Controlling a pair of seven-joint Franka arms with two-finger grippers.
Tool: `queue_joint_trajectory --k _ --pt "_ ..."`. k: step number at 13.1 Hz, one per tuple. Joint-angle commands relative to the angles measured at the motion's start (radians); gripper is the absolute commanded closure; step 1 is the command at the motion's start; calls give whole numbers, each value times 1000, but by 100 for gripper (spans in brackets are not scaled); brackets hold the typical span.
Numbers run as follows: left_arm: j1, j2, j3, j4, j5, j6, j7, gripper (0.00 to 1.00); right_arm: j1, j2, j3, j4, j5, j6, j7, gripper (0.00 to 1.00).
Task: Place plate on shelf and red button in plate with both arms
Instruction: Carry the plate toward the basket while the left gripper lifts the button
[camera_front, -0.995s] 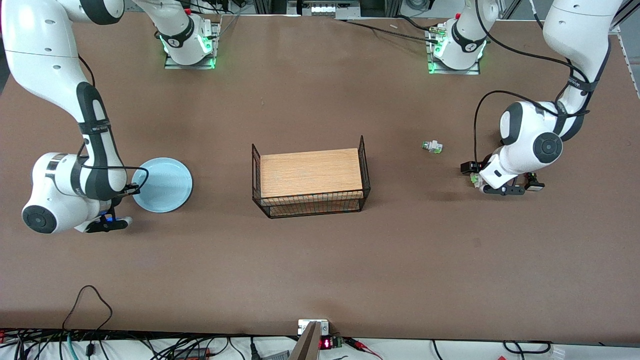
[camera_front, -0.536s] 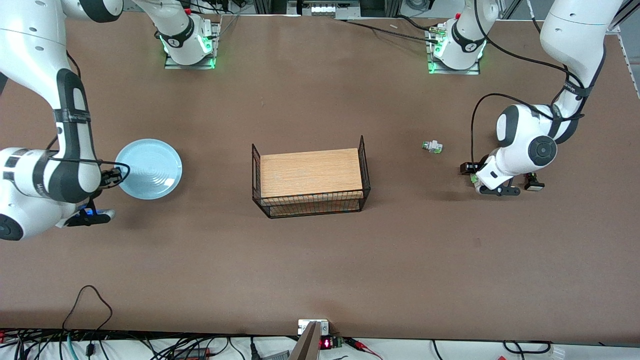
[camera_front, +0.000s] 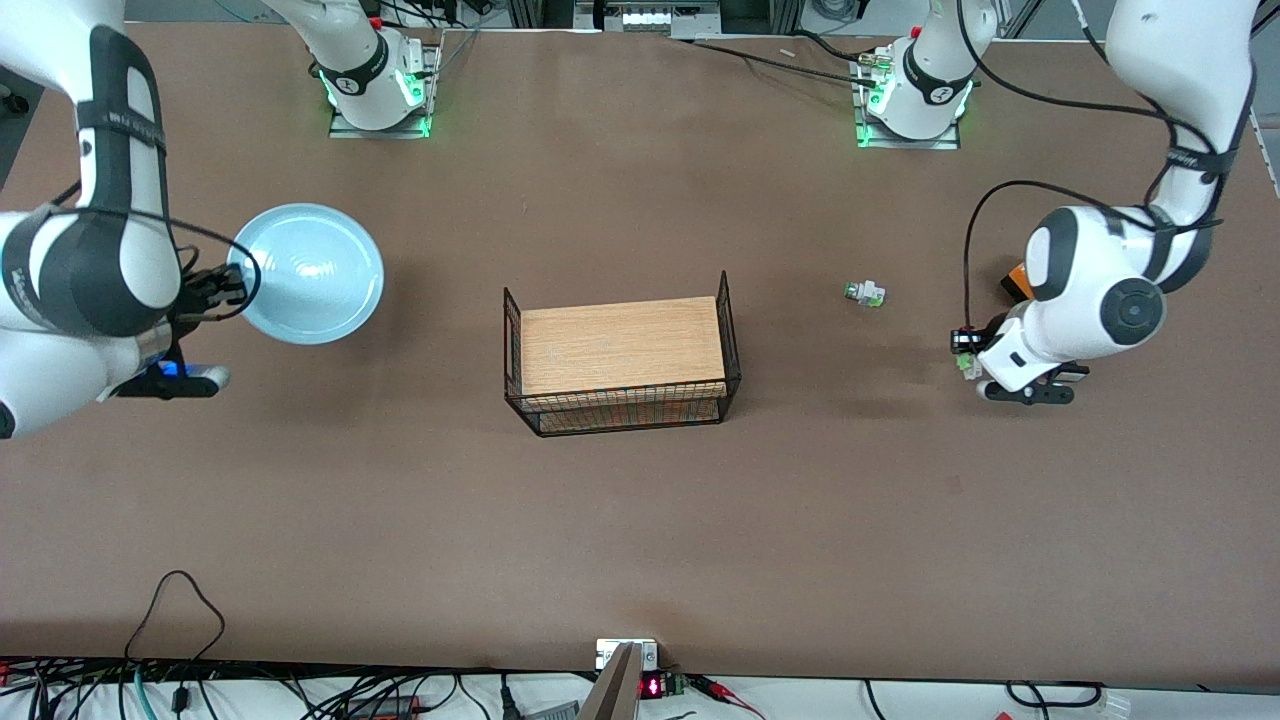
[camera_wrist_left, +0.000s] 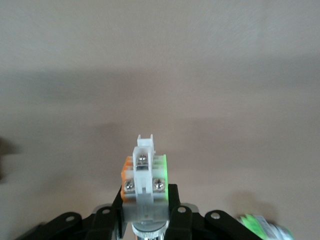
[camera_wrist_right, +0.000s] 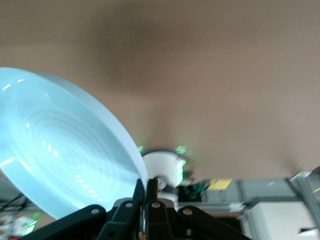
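The plate (camera_front: 308, 272) now hangs tilted above the surface near the right arm's end, its rim pinched by the right gripper (camera_wrist_right: 146, 192). The left gripper (camera_wrist_left: 146, 212) has just clamped the red button (camera_wrist_left: 144, 182) and lifted it, so both can travel to the basket (camera_front: 622, 360).

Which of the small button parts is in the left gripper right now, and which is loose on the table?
The left gripper is shut on the white part with orange and green bits. The green-tipped white part lies loose beside the wire basket.
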Motion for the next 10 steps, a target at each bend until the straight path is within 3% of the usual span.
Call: queue_joint_trajectory --k 1,3,5,7,10 --pt "-2 -93 -13 143 13 -236 0 100 0 -28 0 -5 167 -84 196 100" --pt "-4 -89 -23 330 13 -449 5 100 9 -57 3 -5 270 -88 331 100" --pt "-5 -89 -29 450 14 -560 -5 100 76 -68 3 -5 318 -86 450 100" --pt "-5 -87 -41 530 16 -617 -6 100 145 -80 3 -5 347 -66 544 100" --pt "-13 -84 -38 557 13 -617 -6 100 234 -80 3 -5 393 9 668 100"
